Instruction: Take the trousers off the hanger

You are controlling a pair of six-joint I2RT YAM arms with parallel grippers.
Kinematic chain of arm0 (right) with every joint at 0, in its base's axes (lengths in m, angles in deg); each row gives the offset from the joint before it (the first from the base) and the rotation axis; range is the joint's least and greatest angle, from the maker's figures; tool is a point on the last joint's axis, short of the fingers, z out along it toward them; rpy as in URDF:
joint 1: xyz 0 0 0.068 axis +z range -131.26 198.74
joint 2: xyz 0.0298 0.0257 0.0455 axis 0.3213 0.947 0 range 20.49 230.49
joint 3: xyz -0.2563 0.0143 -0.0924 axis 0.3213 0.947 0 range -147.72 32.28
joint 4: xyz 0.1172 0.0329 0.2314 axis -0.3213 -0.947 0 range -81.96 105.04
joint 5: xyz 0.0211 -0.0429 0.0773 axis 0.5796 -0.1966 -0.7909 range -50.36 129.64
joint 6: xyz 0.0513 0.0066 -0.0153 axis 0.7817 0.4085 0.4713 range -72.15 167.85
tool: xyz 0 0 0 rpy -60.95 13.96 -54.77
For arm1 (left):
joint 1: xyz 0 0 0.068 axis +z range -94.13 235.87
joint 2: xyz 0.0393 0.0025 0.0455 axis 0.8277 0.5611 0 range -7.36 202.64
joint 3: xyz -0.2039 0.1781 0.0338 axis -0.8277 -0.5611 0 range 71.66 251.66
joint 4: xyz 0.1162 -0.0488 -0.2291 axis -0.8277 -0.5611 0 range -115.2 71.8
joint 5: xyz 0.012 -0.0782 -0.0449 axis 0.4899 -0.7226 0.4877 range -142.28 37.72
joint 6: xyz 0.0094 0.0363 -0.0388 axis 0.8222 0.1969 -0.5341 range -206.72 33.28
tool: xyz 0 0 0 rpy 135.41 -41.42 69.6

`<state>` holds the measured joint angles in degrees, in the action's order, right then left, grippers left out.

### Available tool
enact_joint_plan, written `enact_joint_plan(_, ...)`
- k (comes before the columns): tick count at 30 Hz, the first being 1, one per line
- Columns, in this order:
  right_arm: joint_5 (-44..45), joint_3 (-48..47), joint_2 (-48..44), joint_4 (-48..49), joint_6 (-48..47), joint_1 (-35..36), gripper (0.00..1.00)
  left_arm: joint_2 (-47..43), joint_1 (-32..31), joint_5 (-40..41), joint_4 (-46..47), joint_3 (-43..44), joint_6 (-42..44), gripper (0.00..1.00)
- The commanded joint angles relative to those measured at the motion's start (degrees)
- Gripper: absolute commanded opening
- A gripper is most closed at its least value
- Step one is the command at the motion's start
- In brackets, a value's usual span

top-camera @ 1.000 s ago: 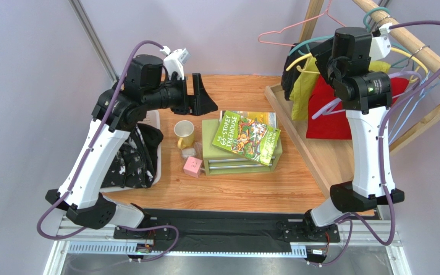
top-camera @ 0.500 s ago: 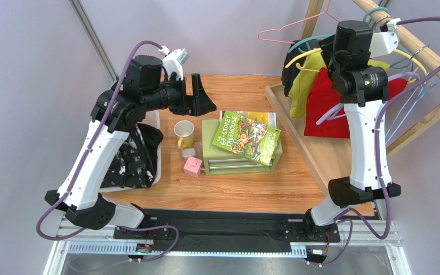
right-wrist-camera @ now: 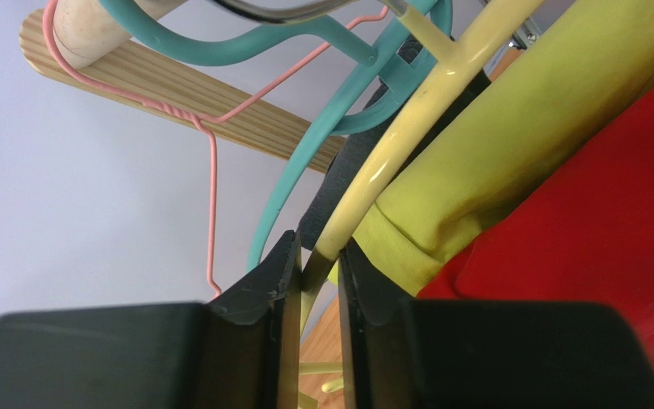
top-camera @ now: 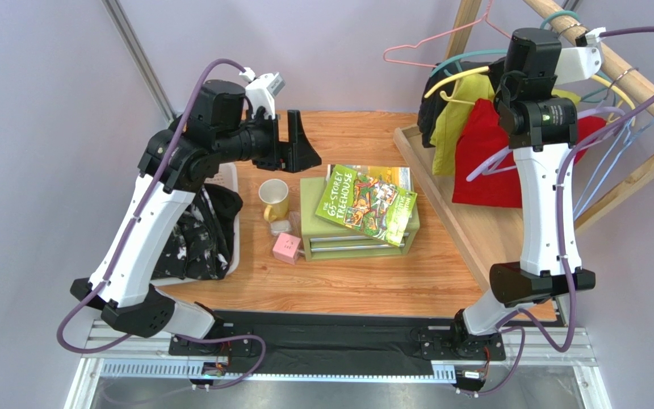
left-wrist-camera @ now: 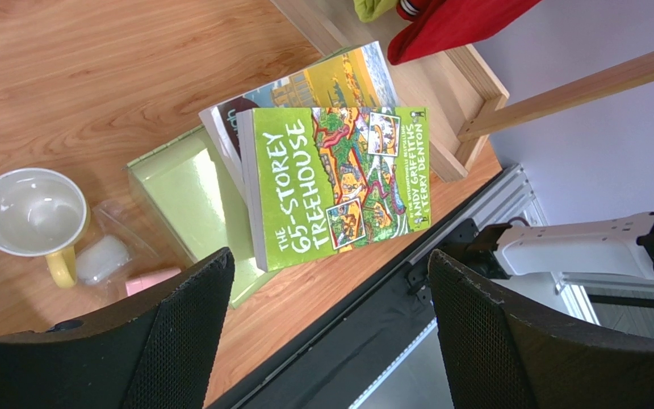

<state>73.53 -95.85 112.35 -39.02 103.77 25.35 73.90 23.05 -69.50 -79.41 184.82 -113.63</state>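
- Right gripper (right-wrist-camera: 315,277): I see its fingers pinching the pale yellow hanger (right-wrist-camera: 407,119) between them, up at the wooden rail (top-camera: 616,64).
- Left gripper (left-wrist-camera: 326,332): spread wide, holding nothing, hanging over the book (left-wrist-camera: 335,183) on the green box (left-wrist-camera: 181,192), with the mug (left-wrist-camera: 32,213) beside it.
- Trousers: yellow-green pair (right-wrist-camera: 509,145) draped on that yellow hanger, red pair (right-wrist-camera: 595,256) against it; a dark pair (top-camera: 434,106) hangs behind them.
- Speckled black pair (top-camera: 196,239): lying in the white tray (top-camera: 233,213), far left.
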Motion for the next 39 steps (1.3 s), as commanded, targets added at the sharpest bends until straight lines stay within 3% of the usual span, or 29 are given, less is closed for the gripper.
enact_joint_plan(1,-1.0,0.6,-0.7,5.1,-0.4,-0.4,0.13,0.7,-0.2,0.4,-0.6,3.1,1.8,0.89)
enact_joint_plan(4,-2.6,-0.1,-1.7,5.5,0.3,-0.4,0.0,0.7,-0.2,0.6,-0.8,3.5,2.0,0.89)
enact_joint_plan(16,-9.6,-1.0,-6.4,10.8,7.0,-0.4,0.0,1.1,-0.2,-0.2,-0.5,3.3,2.2,0.89)
enact_joint_plan(26,-14.6,10.9,-13.3,20.7,10.6,-0.4,0.0,0.9,-0.2,-0.3,-0.4,3.1,2.7,0.89)
enact_joint_plan(33,-18.6,20.2,-18.4,29.1,6.2,-0.4,0.0,1.3,-0.2,-0.5,-0.2,3.2,2.8,0.89)
enact_joint_plan(39,-19.4,16.3,-16.4,31.5,2.0,-0.7,0.0,2.0,-0.1,-1.5,-0.2,3.8,2.7,0.89)
